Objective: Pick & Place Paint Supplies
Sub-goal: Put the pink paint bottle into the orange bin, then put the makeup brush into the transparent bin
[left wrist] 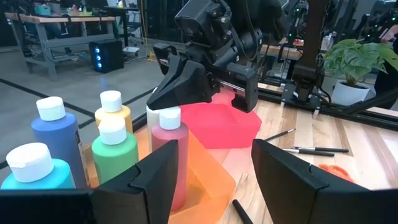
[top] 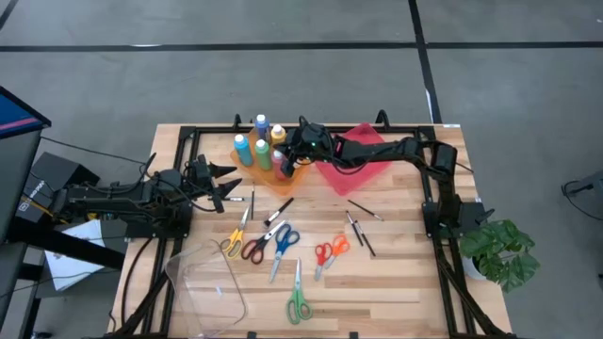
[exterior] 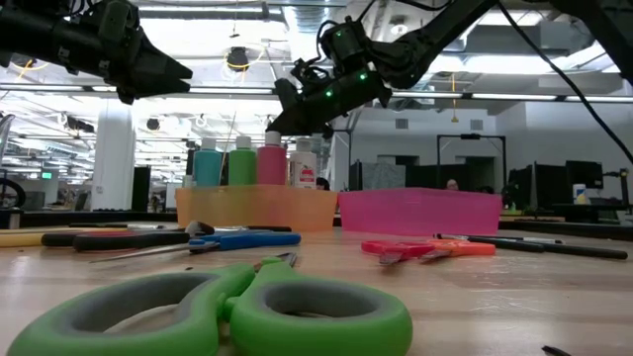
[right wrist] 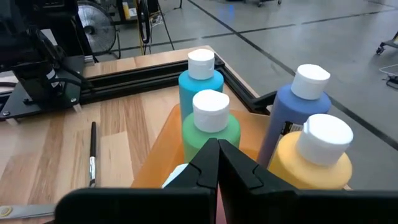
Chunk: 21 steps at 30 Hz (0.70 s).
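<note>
Right gripper (top: 288, 162) pinched shut, empty, hanging over the translucent orange tray (top: 247, 175) at the bench's (top: 405, 282) far edge, just above the white-capped pink bottle (left wrist: 168, 155). Smooth plastic bottles packed upright in the tray: blue (top: 261, 125), yellow (top: 278, 134), green (top: 263, 153), teal (top: 243, 149). Glossy red tray (top: 363, 160) touching beside it. Left gripper (top: 229, 183) jaws half open, empty, near the left edge, pointing at the tray. Scissors (top: 298, 299) and thin brushes (top: 362, 209) lie flat mid-bench; near edge mostly open wood.
</note>
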Tool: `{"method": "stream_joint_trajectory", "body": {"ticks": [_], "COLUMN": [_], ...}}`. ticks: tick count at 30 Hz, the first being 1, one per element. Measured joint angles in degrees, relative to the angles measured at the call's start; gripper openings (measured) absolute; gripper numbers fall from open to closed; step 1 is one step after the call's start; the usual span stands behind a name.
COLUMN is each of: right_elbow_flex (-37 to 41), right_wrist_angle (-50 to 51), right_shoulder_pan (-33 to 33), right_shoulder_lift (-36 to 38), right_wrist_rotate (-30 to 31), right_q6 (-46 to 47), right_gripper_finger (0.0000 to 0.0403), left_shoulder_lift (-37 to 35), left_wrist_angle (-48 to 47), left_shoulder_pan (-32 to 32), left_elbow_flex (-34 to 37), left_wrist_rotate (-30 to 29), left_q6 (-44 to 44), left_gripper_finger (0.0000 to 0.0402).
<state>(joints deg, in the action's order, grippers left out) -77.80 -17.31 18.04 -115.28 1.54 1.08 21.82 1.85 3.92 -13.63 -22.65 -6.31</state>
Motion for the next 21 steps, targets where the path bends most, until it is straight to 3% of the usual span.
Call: {"method": "stream_joint_trajectory", "body": {"ticks": [6,11,15,21], "right_elbow_flex": [0.3,-1.0,-1.0,-0.7], "right_wrist_angle": [-4.6,-2.5,6.9,32.7], "right_shoulder_pan": [0.0,0.0,-0.3,-2.1], "right_shoulder_lift": [-0.4,3.1,10.4,26.0], "right_wrist_rotate": [-0.1,0.0,0.1,1.0], "right_q6": [-1.0,-3.5,-4.7,-4.5], "right_gripper_finger": [0.0000,0.0000,0.0017,0.0065], "left_shoulder_lift": [0.0,0.0,0.0,0.0], "left_wrist_angle": [0.0,0.0,-0.1,-0.1], "left_shoulder_pan": [0.0,0.0,0.0,0.0], "left_elbow_flex": [0.0,0.0,0.0,0.0], "left_wrist_rotate": [0.0,0.0,0.0,0.0], "left_q6": [0.0,0.0,0.0,0.0], "left_gripper_finger": [0.0200,0.0200,0.0200,0.0200]}}
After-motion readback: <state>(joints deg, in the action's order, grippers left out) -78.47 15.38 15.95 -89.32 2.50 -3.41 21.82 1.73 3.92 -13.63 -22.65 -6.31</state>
